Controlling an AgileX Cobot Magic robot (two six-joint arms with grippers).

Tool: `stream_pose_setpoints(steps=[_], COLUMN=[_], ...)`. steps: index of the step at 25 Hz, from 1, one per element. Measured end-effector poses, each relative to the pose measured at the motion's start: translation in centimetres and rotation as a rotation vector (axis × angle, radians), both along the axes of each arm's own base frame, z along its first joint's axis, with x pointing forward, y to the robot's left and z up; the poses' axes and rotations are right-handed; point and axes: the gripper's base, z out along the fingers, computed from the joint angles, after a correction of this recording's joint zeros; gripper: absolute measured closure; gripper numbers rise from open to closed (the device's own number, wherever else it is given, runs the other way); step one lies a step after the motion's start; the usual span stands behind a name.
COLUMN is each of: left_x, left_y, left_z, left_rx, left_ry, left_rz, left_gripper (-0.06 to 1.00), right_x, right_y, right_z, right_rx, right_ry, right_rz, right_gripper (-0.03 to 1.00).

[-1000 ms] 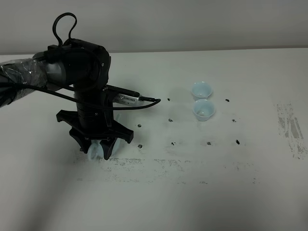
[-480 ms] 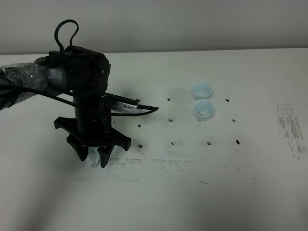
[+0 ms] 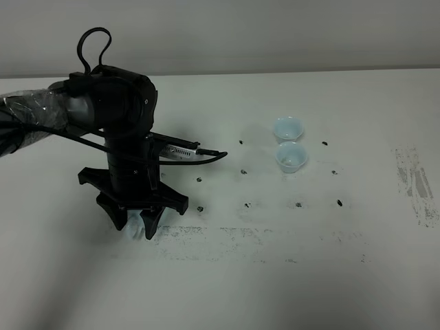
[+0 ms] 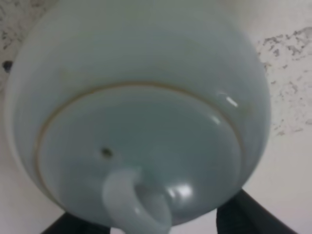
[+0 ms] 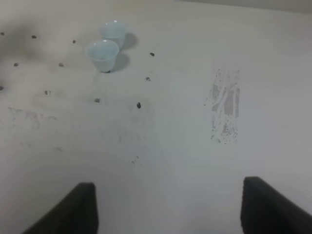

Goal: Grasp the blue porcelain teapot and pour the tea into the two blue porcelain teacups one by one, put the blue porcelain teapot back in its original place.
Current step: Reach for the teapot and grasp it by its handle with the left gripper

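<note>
blue porcelain teapot (image 4: 146,97) directly beneath left tool (image 3: 135,227)

Teapot (image 4: 146,87) pale sky-blue; teacups (image 3: 288,128) pale blue; table (image 3: 344,282) white, black-speckled.

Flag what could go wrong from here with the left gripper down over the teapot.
1. The left gripper sits low over the teapot, whose body is smooth, rounded and glazed. A shallow hold could slip on lifting.
2. Nothing presses on the lid, so it may slide off when the pot tips.
3. The far teacup and the near teacup stand close together. A pour aimed at one could spill beside it or nudge the other.
</note>
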Motion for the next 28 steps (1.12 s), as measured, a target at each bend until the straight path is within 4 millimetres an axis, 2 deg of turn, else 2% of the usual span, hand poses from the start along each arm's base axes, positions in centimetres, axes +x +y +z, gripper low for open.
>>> stream_pose_setpoints(steps=[11, 16, 22, 28], left_x=[-0.1, -0.3, -2.0, -1.7], left_y=[-0.1, -0.1, 0.6, 0.5], left_z=[0.3, 1.3, -0.2, 0.2], left_rx=[-0.014, -0.040, -0.009, -0.017], left_ry=[-0.002, -0.015, 0.061, 0.044], left_rz=[0.004, 0.010, 0.005, 0.003], left_gripper=[0.48, 0.48, 0.48, 0.48], right_x=[0.0, 0.0, 0.0, 0.0], right_y=[0.0, 0.0, 0.0, 0.0], right_z=[0.0, 0.0, 0.0, 0.0], right_rx=[0.000, 0.000, 0.000, 0.000], right_ry=[0.000, 0.000, 0.000, 0.000], right_rz=[0.000, 0.000, 0.000, 0.000], right_gripper=[0.38, 0.38, 0.38, 0.38])
